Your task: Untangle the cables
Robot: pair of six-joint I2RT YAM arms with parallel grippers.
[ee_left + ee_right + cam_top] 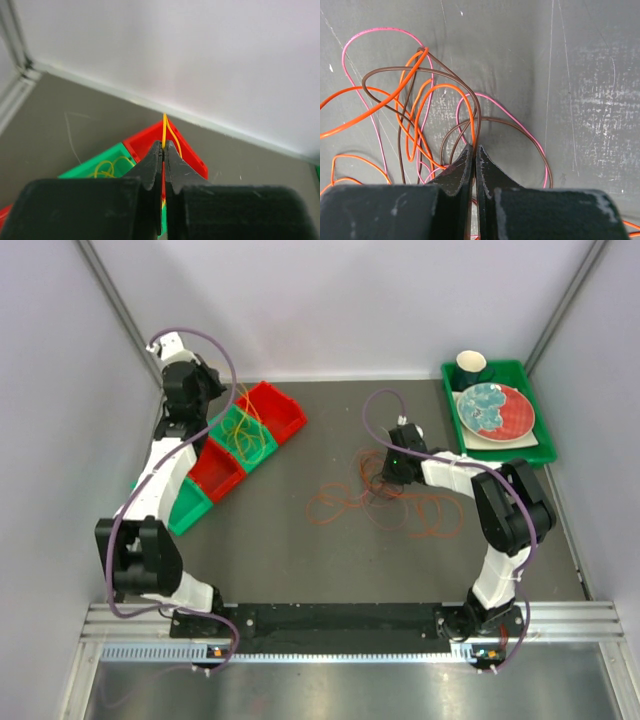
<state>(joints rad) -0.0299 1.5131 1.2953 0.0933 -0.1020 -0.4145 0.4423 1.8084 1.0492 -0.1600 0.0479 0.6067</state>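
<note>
Left arm's fingers (160, 150): raised over the far-left corner of the table (300, 550), clenched on 1 yellow cable (164, 127) that stands up as a narrow loop above the tips. Bins, 4, in a slanted row at the left: green (183, 512), red (215, 466), green (232, 418), red (290, 412), nearest to farthest. The 2nd green bin holds loose yellow loops (247, 437); strands rise from it toward the left arm's fingers. Cables (385, 505): main tangle lies flat on the table right of centre, thin orange and dark loops spreading both ways. Right arm's fingers (470, 156): low over this tangle, pressed together on the brown cable (395, 75), which arcs down into the slit between them; an orange cable (380, 105) runs in alongside, and whether it is also pinched cannot be told. A pink cable (375, 32) loops around and under both, on the table. Green tray (545, 452): far-right corner, well apart from the tangle, carrying 1 dark cup (472, 365) and 1 red-and-blue plate (497, 410).
</note>
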